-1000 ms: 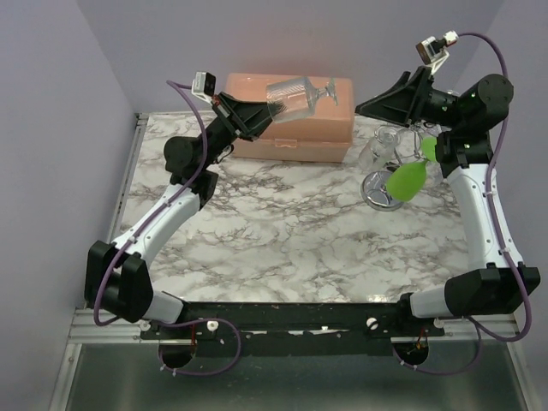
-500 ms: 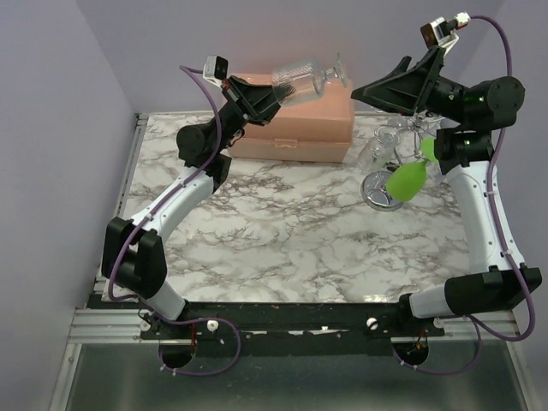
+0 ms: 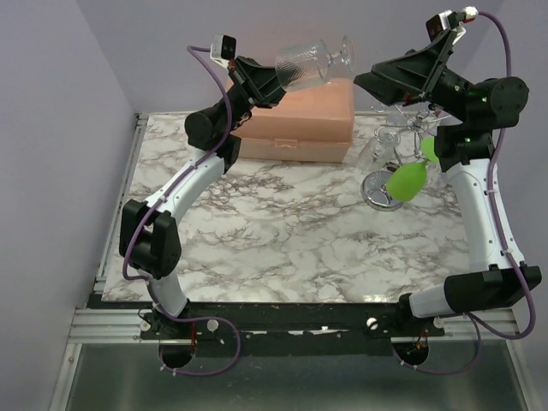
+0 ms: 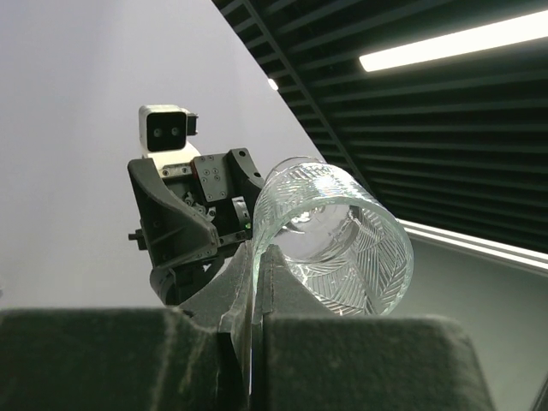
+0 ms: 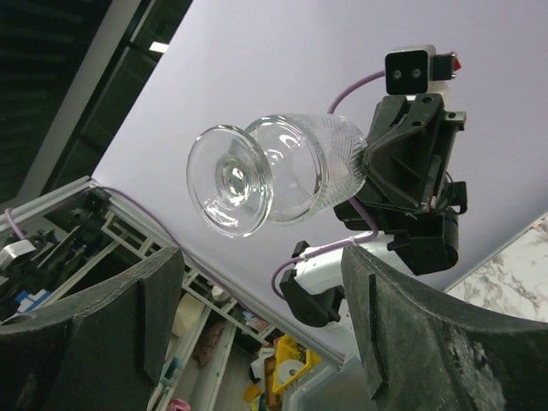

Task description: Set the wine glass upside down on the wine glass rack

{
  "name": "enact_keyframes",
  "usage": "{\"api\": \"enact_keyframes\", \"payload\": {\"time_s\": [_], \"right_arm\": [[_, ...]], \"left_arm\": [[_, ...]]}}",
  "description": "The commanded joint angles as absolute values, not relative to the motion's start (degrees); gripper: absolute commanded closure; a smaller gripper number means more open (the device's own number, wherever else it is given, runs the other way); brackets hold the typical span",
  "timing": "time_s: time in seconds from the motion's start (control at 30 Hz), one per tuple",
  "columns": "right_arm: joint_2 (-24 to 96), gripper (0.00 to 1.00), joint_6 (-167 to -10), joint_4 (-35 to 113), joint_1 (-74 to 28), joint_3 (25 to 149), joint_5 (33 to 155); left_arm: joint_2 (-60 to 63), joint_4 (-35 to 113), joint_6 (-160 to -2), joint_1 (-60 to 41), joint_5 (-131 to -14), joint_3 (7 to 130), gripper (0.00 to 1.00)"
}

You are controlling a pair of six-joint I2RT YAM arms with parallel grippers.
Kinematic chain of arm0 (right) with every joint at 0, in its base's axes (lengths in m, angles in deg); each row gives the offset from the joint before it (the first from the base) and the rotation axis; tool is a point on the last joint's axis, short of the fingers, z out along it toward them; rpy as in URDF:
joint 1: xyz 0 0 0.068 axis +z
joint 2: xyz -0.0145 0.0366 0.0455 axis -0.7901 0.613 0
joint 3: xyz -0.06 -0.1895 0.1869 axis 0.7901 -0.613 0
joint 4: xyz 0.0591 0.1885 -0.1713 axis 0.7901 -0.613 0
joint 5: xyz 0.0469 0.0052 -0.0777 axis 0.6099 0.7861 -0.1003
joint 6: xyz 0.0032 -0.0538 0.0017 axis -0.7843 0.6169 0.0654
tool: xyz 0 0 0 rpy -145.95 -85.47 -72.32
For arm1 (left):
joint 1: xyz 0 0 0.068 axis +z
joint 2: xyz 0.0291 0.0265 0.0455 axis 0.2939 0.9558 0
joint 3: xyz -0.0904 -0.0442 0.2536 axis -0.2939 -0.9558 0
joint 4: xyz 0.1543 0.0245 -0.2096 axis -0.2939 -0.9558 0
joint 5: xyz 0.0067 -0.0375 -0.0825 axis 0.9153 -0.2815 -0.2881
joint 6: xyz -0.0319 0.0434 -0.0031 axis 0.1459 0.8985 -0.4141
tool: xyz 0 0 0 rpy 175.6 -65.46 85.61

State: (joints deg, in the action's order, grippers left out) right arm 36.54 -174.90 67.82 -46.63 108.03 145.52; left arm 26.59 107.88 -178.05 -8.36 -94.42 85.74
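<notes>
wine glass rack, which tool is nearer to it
Right. The right tool is raised close by the wine glass rack; the left tool is farther left, over the pink box, shut on the wine glass.

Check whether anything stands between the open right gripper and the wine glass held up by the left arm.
Nothing visible does. The wine glass lies sideways in the left gripper, foot toward the right gripper, with only open air between. The right wrist view shows the foot unobstructed beyond its fingers.
</notes>
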Motion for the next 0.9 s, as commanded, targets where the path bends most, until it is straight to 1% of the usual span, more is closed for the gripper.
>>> {"api": "enact_keyframes", "payload": {"time_s": [0.0, 0.13, 0.23, 0.37, 0.6, 0.77, 0.87], "right_arm": [[37.81, 0.2, -178.24, 73.38, -44.43, 110.27, 142.83], [38.9, 0.23, -178.55, 74.75, -41.58, 110.68, 142.45], [39.47, 0.27, -178.97, 75.8, -40.55, 111.59, 142.23], [39.71, 0.33, -180.1, 77.19, -40.42, 112.49, 141.96], [38.42, 0.39, -181.44, 78.89, -40.41, 111.32, 141.63], [37.41, 0.46, -181.86, 78.82, -40.42, 109.17, 141.1], [36.66, 0.53, -182.47, 78.94, -40.41, 107.32, 140.41]], "left_arm": [[26.58, 113.35, -180.02, -9.69, -94.86, 88.71, 1.0], [27.11, 113.15, -180.1, -10.64, -94.98, 89.14, 1.0], [27.33, 112.93, -180.1, -11.24, -95.44, 89.37, 1.0], [27.81, 113.29, -180.36, -11.82, -95.53, 89.07, 1.0], [28.7, 113.54, -181.11, -12.06, -95.1, 89.94, 1.0], [30.0, 114.26, -182.49, -12.28, -94.55, 91.21, 1.0], [30.85, 115.14, -183.72, -12.48, -94.07, 92.04, 1.0]]}}
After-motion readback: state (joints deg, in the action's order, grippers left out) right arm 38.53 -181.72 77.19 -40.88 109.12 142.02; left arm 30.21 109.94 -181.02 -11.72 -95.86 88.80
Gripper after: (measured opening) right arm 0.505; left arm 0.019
